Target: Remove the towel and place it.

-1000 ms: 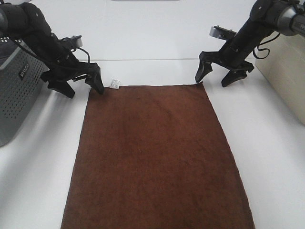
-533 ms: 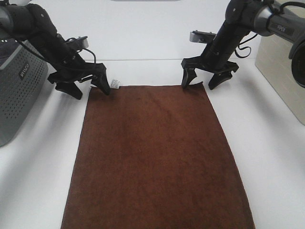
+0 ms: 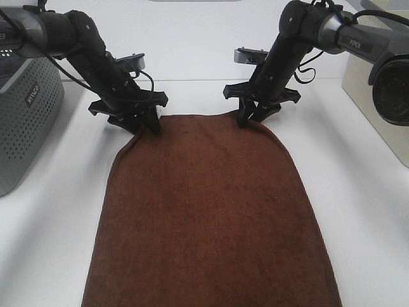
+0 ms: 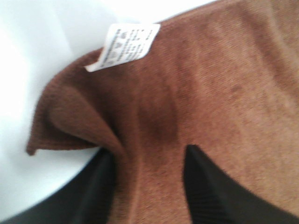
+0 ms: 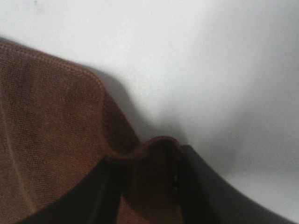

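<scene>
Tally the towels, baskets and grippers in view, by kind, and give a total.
towel: 1
grey basket: 1
grippers: 2, the left gripper and the right gripper, each pinching a far corner of the towel
Total: 4

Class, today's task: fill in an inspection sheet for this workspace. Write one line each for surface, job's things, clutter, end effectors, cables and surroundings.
Surface: white table, plain and flat.
Job's things: dark brown towel spread on the table, its far corners bunched inward; white tag at the far left corner.
Clutter: nothing seen.
End effectors: left end effector and right end effector each pinch a far corner of the towel.
Cables: left arm's cable and right arm's cable, both black and looping free of the towel.
Surroundings: grey perforated basket at the left; beige box at the right.
</scene>
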`<move>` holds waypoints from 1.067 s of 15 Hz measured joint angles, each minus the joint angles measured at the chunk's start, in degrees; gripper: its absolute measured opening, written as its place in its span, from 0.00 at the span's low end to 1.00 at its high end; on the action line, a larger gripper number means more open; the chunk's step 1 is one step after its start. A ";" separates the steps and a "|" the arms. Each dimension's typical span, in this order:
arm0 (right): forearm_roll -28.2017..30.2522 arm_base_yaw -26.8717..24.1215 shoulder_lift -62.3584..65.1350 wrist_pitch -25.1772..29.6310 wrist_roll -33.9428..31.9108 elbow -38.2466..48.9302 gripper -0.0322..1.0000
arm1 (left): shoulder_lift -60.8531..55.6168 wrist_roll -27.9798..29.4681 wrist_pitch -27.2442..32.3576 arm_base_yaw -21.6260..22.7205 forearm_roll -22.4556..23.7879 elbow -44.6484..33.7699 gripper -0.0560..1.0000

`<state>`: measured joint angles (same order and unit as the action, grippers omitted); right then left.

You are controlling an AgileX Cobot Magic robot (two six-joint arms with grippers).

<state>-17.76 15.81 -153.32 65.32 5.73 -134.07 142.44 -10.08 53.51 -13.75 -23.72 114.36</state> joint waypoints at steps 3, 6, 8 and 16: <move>1.26 0.00 -0.06 0.00 0.00 0.00 0.08 | 0.00 -0.40 -0.40 0.00 2.69 0.00 0.09; 2.06 0.00 -0.06 -0.23 0.00 -0.11 0.05 | 0.00 -1.83 -2.29 0.00 3.90 0.00 0.05; 4.01 0.23 -0.57 -0.29 0.00 -2.29 0.05 | 0.00 -2.52 -4.87 0.00 5.04 0.00 0.05; 10.54 0.29 -2.92 -11.86 1.09 -14.32 0.05 | 0.06 -6.47 -16.62 0.00 5.50 6.02 0.05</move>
<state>-7.22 16.10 -156.25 53.46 6.82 -148.40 142.49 -16.56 36.90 -13.75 -18.22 120.38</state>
